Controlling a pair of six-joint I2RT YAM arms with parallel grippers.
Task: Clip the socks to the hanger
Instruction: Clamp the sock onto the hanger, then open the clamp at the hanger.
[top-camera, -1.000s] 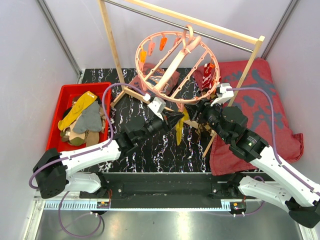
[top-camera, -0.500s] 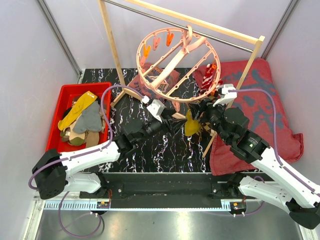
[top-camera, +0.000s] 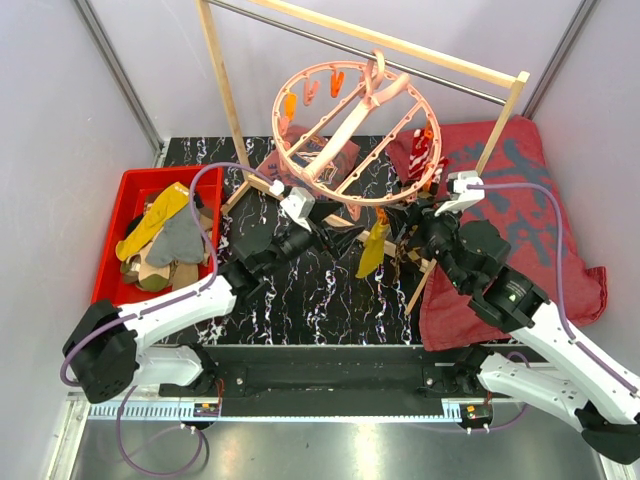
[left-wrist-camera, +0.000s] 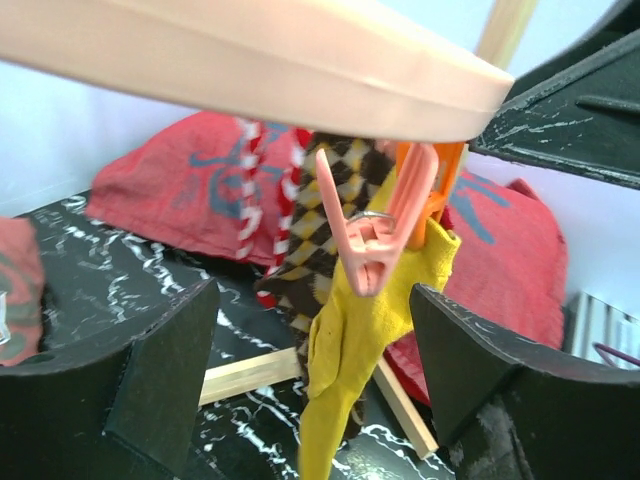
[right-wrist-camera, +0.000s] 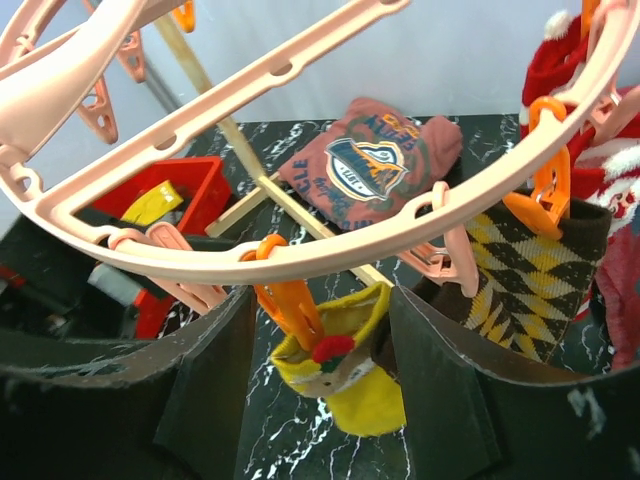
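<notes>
Pulled back toward far-left since a second ago: left gripper (top-camera: 322, 228), fingers now spread wide, gripping nothing. Yellow sock (top-camera: 372, 252) hanging from orange clip (top-camera: 381, 217) on front rim of hanger (right-wrist-camera: 200, 262), next to argyle sock (right-wrist-camera: 520, 275) and striped sock (top-camera: 418, 155). Right gripper (right-wrist-camera: 320, 330) also spread, just under rim, either side of clip, holding nothing. More socks in red bin (top-camera: 115, 215).

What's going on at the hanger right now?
A yellow sock hangs from an orange clip on the hanger, beside the argyle sock and striped sock already clipped. Both grippers stand open: the left gripper faces the yellow sock, the right gripper flanks its clip without gripping. More socks wait in the red bin.
</notes>
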